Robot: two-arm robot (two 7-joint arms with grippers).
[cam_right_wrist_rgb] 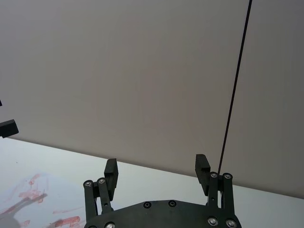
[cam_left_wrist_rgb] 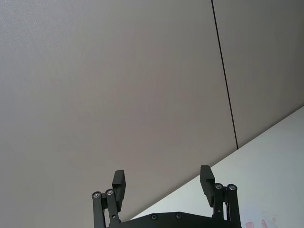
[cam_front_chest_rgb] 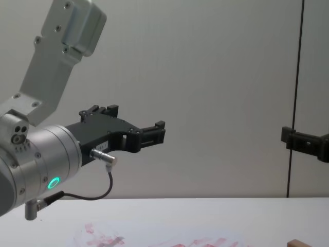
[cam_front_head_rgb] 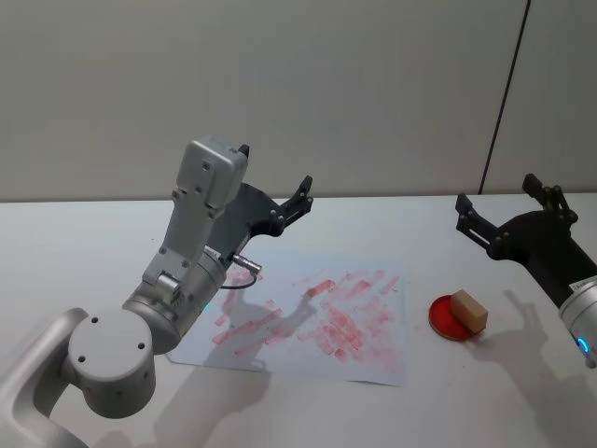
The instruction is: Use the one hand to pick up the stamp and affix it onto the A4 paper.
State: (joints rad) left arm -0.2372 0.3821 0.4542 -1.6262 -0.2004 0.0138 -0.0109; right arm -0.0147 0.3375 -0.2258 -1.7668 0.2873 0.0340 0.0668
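Observation:
The stamp (cam_front_head_rgb: 469,310), a small light-brown wooden block, rests on a round red ink pad (cam_front_head_rgb: 442,319) to the right of the A4 paper (cam_front_head_rgb: 308,317). The white sheet lies flat, smeared with red and pink prints. My right gripper (cam_front_head_rgb: 497,193) hovers open and empty above and behind the stamp, clear of it. Its fingers (cam_right_wrist_rgb: 202,166) stand wide apart in the right wrist view. My left gripper (cam_front_head_rgb: 275,168) is raised above the paper's far left part, open, nothing in it (cam_left_wrist_rgb: 162,175). In the chest view a corner of the stamp (cam_front_chest_rgb: 300,243) peeks in at the lower edge.
The white table (cam_front_head_rgb: 75,243) runs back to a grey wall (cam_front_head_rgb: 373,84) with a dark vertical seam. My left arm's grey elbow (cam_front_head_rgb: 107,359) hangs by the paper's near left corner, and a thin cable by the gripper's wrist.

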